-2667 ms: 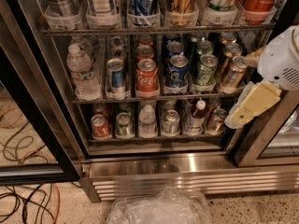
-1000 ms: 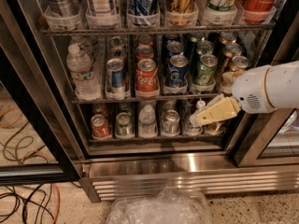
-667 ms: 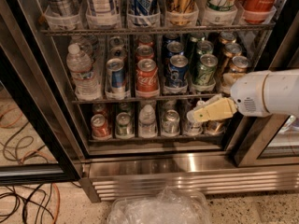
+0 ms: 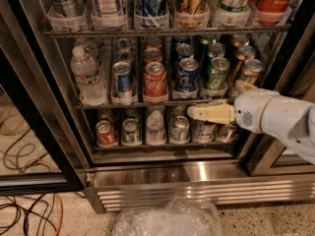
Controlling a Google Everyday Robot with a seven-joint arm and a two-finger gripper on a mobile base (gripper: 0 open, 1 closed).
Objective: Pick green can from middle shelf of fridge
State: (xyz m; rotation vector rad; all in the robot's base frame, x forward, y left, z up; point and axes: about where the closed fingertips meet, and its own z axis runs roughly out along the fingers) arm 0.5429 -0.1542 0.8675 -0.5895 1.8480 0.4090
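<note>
Green can (image 4: 217,73) upright at the front of its lane on the middle shelf (image 4: 98,105) of the fridge (image 4: 197,180), right of centre in the frame, between a blue can (image 4: 187,75) and a bronze-gold can (image 4: 251,72). Gripper (image 4: 194,113) just below it, lower right, pointing left, apart from the can. It is open.
</note>
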